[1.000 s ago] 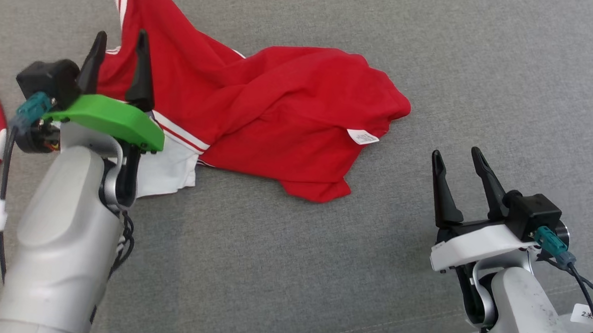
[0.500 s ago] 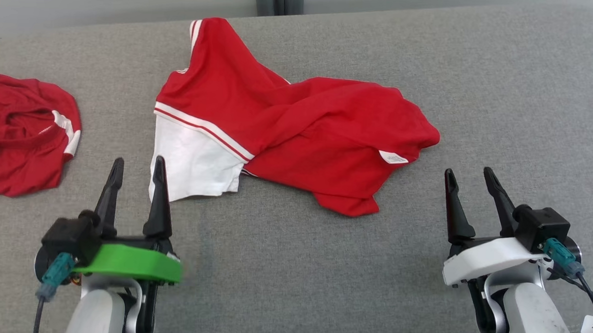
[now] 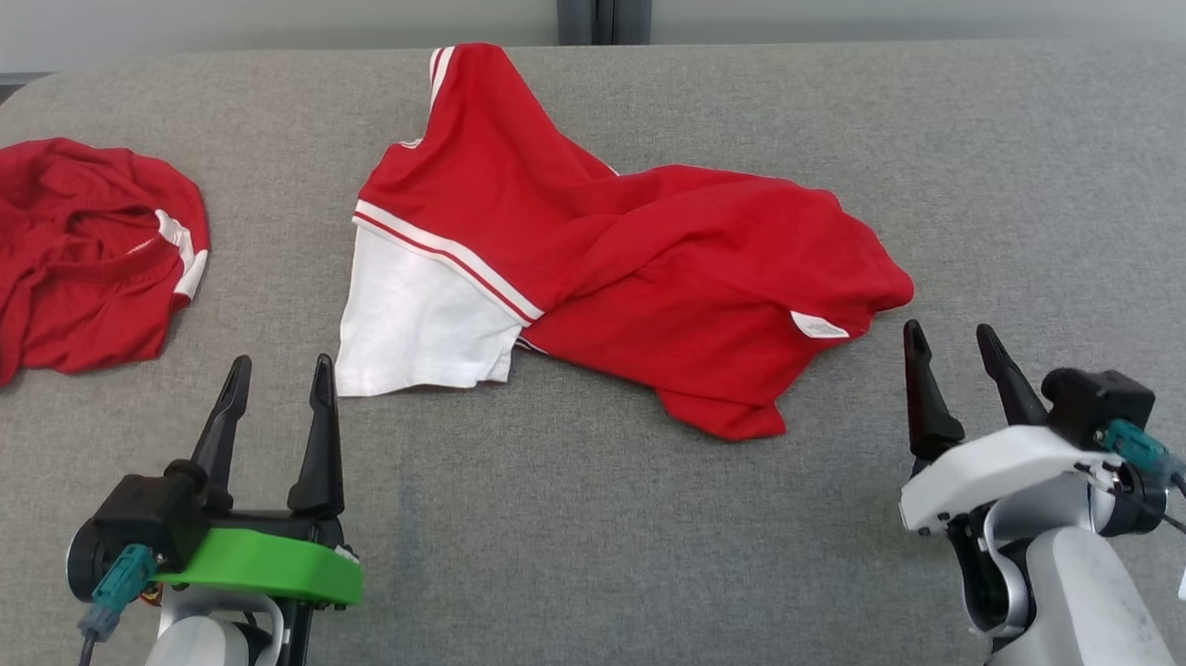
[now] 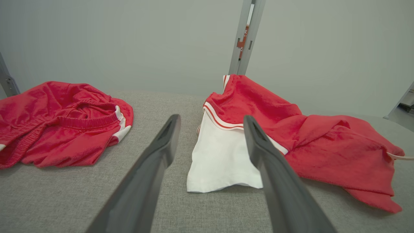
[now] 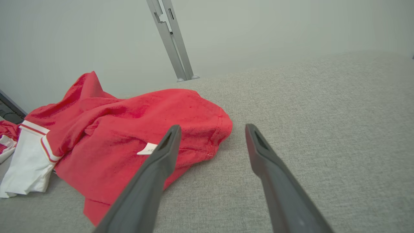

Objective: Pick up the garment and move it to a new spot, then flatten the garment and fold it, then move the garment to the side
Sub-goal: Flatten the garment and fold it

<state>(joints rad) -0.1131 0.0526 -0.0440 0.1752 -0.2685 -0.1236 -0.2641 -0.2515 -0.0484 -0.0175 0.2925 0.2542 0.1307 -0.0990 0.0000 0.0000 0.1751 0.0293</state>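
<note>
Two garments lie on one grey surface (image 3: 643,555): the red-and-white garment (image 3: 636,265) in the middle and a second red garment (image 3: 66,250) well to its left. There are two grippers, the left gripper (image 3: 281,362) just before that middle garment's white panel and the right gripper (image 3: 950,329) just off its right end. One white label (image 3: 819,326) shows on it, and one metal post (image 3: 587,7) stands behind it.

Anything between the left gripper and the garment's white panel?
No, just bare grey cushion between left gripper and garment; head and left wrist views show it.
</note>
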